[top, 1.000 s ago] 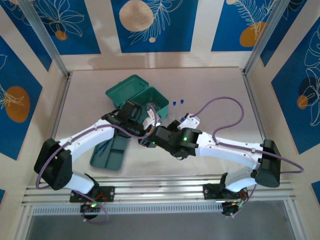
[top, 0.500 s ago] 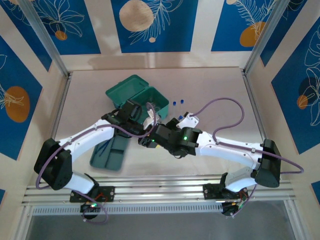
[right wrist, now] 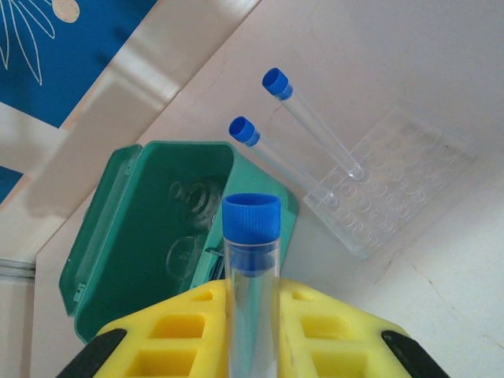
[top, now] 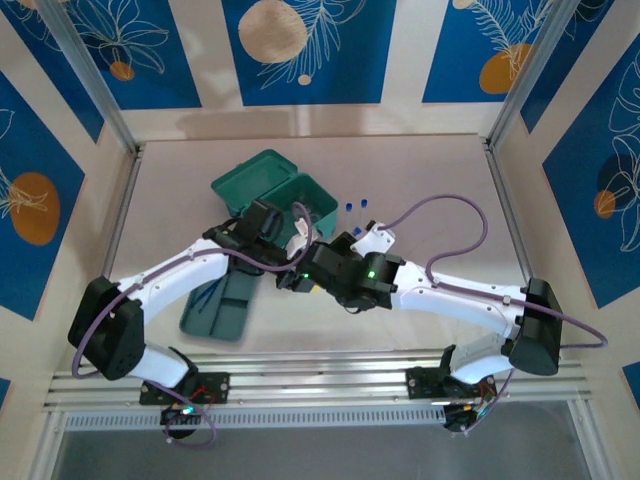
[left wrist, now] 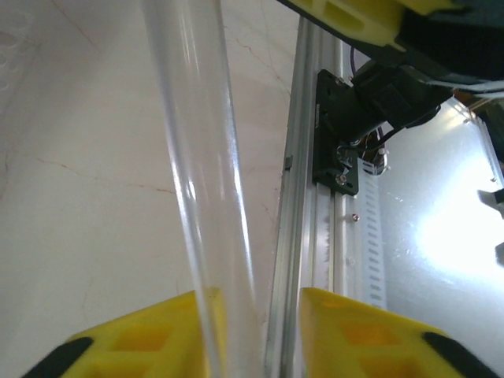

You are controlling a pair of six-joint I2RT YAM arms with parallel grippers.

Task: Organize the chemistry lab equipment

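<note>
The right gripper (right wrist: 252,319) pinches the capped tube (right wrist: 252,260) below its blue cap and holds it above the table, near the open teal case (right wrist: 150,228). The left gripper (left wrist: 256,311) straddles what is probably the same tube. One finger touches it; whether the other presses cannot be told.

Hazards:
- If the right fingers release before the left clamp is firm, the tube drops.
- If the arms pull in different directions, the thin tube may snap.

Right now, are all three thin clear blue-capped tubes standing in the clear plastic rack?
No, two tubes stand in the rack while the right gripper holds the third tube.
</note>
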